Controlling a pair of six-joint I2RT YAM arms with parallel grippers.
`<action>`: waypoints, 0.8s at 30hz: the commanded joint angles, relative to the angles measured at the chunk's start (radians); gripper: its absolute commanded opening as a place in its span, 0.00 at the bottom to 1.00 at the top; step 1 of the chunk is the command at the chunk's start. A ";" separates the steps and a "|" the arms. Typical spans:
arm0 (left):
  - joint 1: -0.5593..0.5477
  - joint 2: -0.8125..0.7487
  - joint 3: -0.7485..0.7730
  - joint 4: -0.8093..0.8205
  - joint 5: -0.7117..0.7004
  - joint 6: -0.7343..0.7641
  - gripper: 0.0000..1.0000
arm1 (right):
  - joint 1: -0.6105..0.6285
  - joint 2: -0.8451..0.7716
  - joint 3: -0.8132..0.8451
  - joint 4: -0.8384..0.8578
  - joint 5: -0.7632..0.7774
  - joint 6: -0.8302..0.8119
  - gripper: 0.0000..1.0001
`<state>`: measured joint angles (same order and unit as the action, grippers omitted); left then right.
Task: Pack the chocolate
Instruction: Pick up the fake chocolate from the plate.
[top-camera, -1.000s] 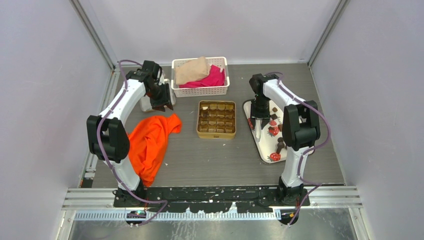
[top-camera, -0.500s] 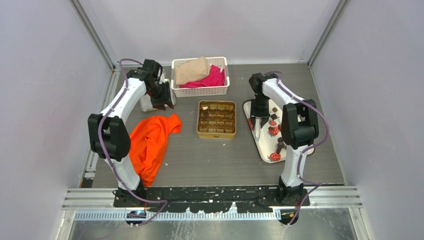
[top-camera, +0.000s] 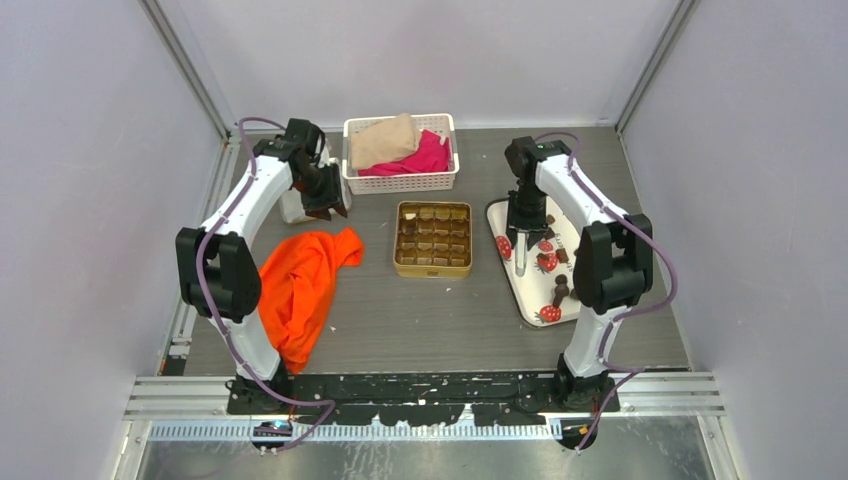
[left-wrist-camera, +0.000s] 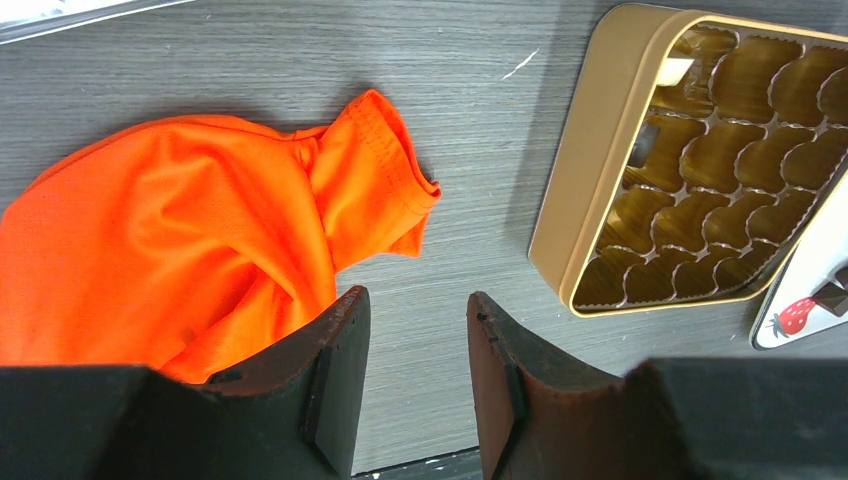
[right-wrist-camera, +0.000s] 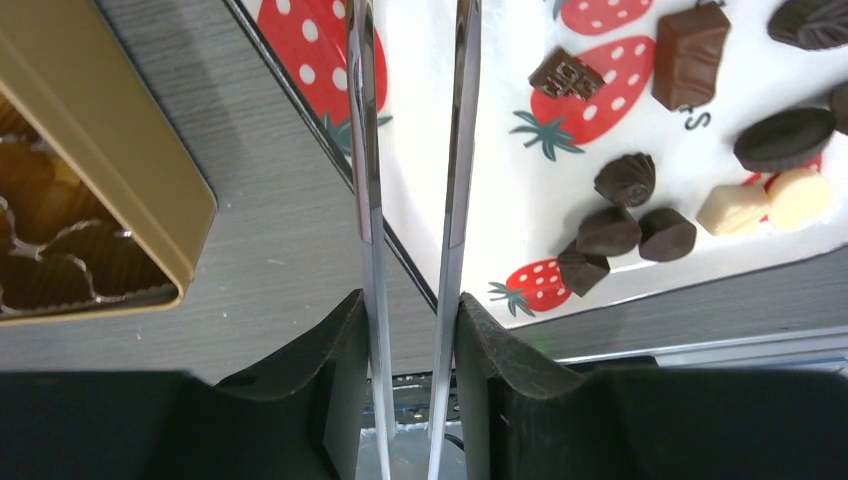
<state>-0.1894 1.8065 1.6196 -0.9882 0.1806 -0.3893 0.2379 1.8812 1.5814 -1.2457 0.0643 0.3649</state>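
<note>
Chocolate pieces (right-wrist-camera: 625, 178), dark brown and a few cream (right-wrist-camera: 733, 208), lie scattered on the white strawberry-print tray (right-wrist-camera: 500, 210), also seen in the top view (top-camera: 560, 291). The gold tin (top-camera: 433, 239) with brown compartments stands left of the tray; a cream piece (left-wrist-camera: 676, 70) sits in one corner compartment. My right gripper (right-wrist-camera: 408, 305) is shut on silver tongs (right-wrist-camera: 460, 150), hanging over the tray's left edge (top-camera: 521, 228). The two blades stand apart with nothing between them, and their tips are out of the wrist view. Near the basket, my left gripper (left-wrist-camera: 418, 300) hangs open and empty (top-camera: 325, 205).
An orange cloth (top-camera: 300, 280) lies crumpled at the left. A white basket (top-camera: 400, 183) holding beige and pink cloths stands at the back. A pale object (top-camera: 293, 208) sits just left of my left gripper. Grey walls enclose the table on three sides.
My right arm has risen a little, lifting the tongs higher over the tray. The left arm has stayed where it was.
</note>
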 joint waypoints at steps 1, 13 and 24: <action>0.005 -0.037 0.011 0.006 0.017 0.000 0.42 | 0.001 -0.110 0.025 -0.048 0.022 0.013 0.18; 0.005 -0.052 0.006 0.003 0.012 0.007 0.42 | 0.021 -0.192 -0.019 -0.068 0.032 0.029 0.17; 0.005 -0.048 0.016 -0.004 0.001 0.017 0.42 | 0.109 -0.215 0.036 -0.120 0.049 0.053 0.17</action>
<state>-0.1894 1.8057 1.6192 -0.9886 0.1799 -0.3855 0.3054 1.7256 1.5623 -1.3289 0.0925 0.3988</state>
